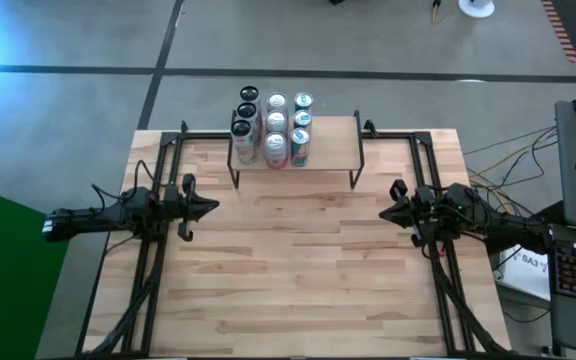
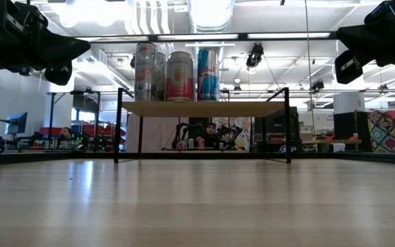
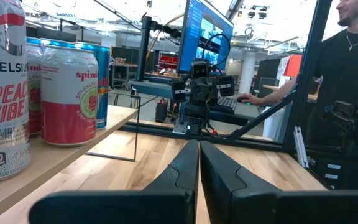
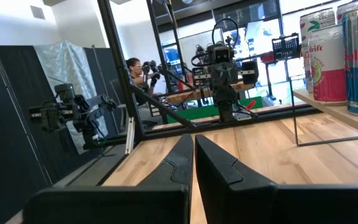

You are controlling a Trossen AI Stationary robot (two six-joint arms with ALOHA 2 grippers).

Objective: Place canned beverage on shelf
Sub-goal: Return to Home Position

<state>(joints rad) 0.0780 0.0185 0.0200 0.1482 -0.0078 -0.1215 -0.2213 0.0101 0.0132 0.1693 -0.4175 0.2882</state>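
Tabletop (image 1: 298, 270): your left claw (image 1: 211, 207) and right claw (image 1: 386, 211) hang pinched closed, empty; cans (image 1: 275, 125) rowed on shelf (image 1: 333, 145) sit beyond, between them, well apart, likely avoiding knocks.

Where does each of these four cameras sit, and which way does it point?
High view: above the table, looking down at a slant on left gripper, right gripper and the shelf with cans.
Low view: at tabletop height, facing the shelf; grippers in the top corners.
Left wrist view: on the left wrist, facing the right gripper; own shut fingers in front.
Right wrist view: on the right wrist, facing the left gripper; own shut fingers in front.
Shared: both wrist views catch the cans.
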